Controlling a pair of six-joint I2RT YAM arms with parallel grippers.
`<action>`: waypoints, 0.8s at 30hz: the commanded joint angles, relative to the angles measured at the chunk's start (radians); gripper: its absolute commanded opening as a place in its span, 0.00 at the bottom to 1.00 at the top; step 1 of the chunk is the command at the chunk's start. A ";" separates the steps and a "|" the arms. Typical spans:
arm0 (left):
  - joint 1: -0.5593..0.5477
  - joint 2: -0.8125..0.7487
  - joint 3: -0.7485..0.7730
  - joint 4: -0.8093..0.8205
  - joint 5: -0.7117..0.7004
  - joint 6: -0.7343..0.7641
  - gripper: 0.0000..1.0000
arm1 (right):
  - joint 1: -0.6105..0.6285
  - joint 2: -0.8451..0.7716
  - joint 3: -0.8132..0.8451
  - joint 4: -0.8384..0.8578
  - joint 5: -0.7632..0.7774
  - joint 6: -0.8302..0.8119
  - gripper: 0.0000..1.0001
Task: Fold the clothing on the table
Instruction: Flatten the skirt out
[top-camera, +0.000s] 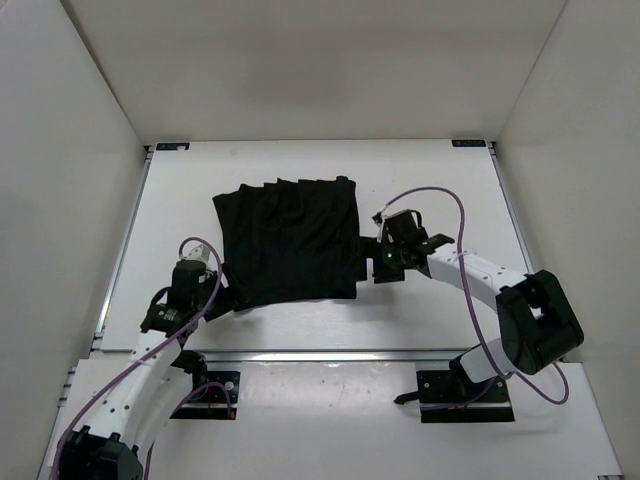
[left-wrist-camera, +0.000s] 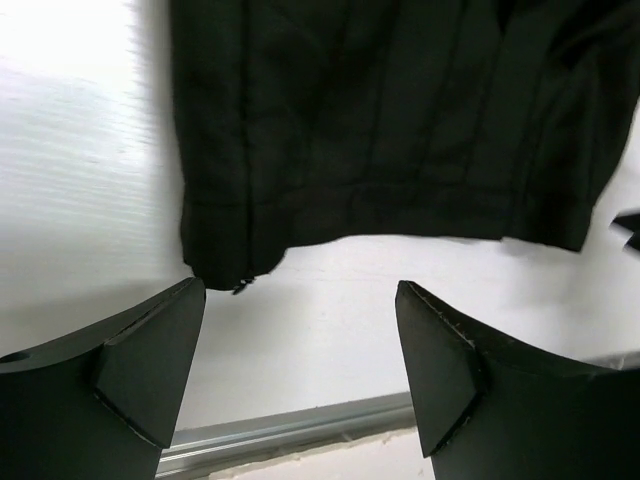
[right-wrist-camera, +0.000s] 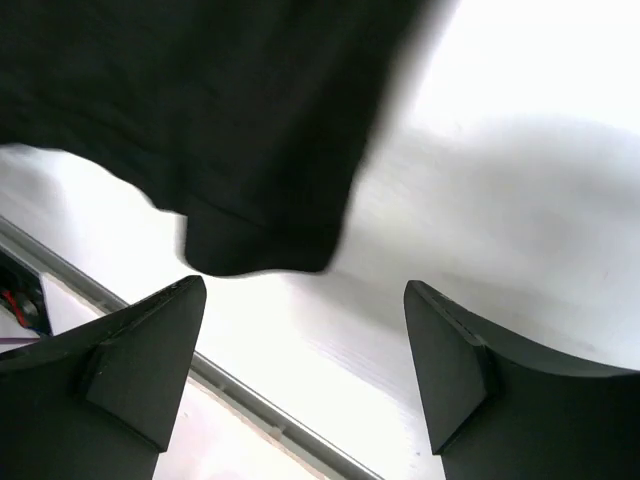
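Left gripper (left-wrist-camera: 300, 375): jaws apart, nothing between them, only bare table (top-camera: 440, 185) under the gap. It sits low at the near-left corner of the clothing (top-camera: 290, 240), just short of the near edge and not touching it. Right gripper (right-wrist-camera: 300, 375): jaws also apart and empty, just beside the garment's right edge toward the near-right corner, which hangs into its wrist view ahead of the fingers (right-wrist-camera: 140, 370). The clothing lies flat, mid-table, as a rough dark rectangle with pleats running near to far, a scalloped far edge and a straighter banded near edge. A small bit sticks out at the near-left corner, zip end or tag, can't tell. Handling guess: light, soft, limp matte cloth with no stiffness. It will sag and drape once lifted, and the pleats may fan out or bunch. It is not fragile, and probably a bit slippery on the smooth white top, so a one-sided pull would likely drag it. Best hold is likely the two near corners on the thicker band, pinched low against the table and both sides lifted evenly.
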 joint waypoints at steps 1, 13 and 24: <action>0.006 0.002 -0.009 -0.019 -0.099 -0.057 0.88 | -0.015 -0.011 -0.062 0.081 -0.044 0.049 0.77; -0.008 0.123 -0.055 0.138 -0.116 -0.069 0.81 | -0.023 0.052 -0.139 0.174 -0.127 0.083 0.77; -0.053 0.329 0.080 0.173 -0.167 0.054 0.68 | -0.024 0.063 -0.144 0.178 -0.130 0.066 0.77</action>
